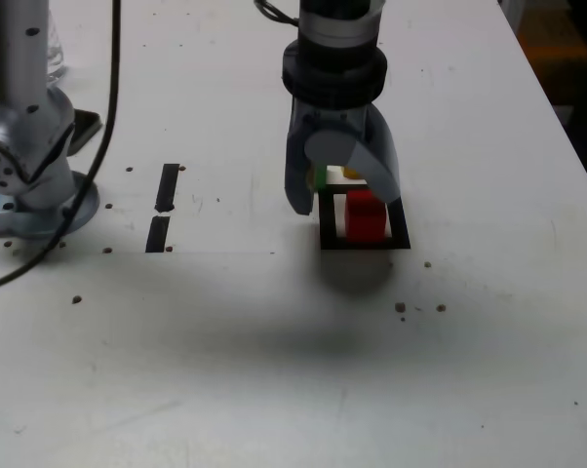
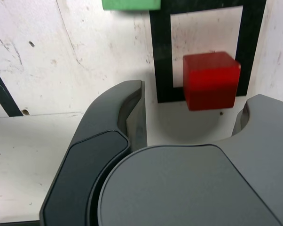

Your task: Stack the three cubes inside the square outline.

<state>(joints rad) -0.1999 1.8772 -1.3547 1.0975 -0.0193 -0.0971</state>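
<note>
While the gripper [image 1: 344, 200] hangs wide and empty over the table [image 1: 274, 370], the red cube [image 1: 365, 215] sits low in the square outline [image 1: 330, 234], its base overlapping the near tape edge in the wrist view, so it's not centred. In the exterior view the cube is just past the fingertips at about 5 o'clock from the gripper's middle; the wrist view puts it [image 2: 210, 80] between the two spread fingers [image 2: 132, 108], closer to the far one, nothing touching it.

Green cube [image 2: 131, 4] lies outside the outline, just off its corner, at roughly 11 o'clock from the red one in the wrist view. Exterior view shows only slivers of green [image 1: 320, 178] and yellow cube [image 1: 352, 175] behind the fingers; can't tell their exact spots.

Likely next: drop onto one of the loose cubes, red looks nearest. Cubes are square, no long axis to line up.

Two short tape strips [image 1: 163, 207] sit well apart at 9 o'clock. No brand, label or readable writing anywhere.
</note>
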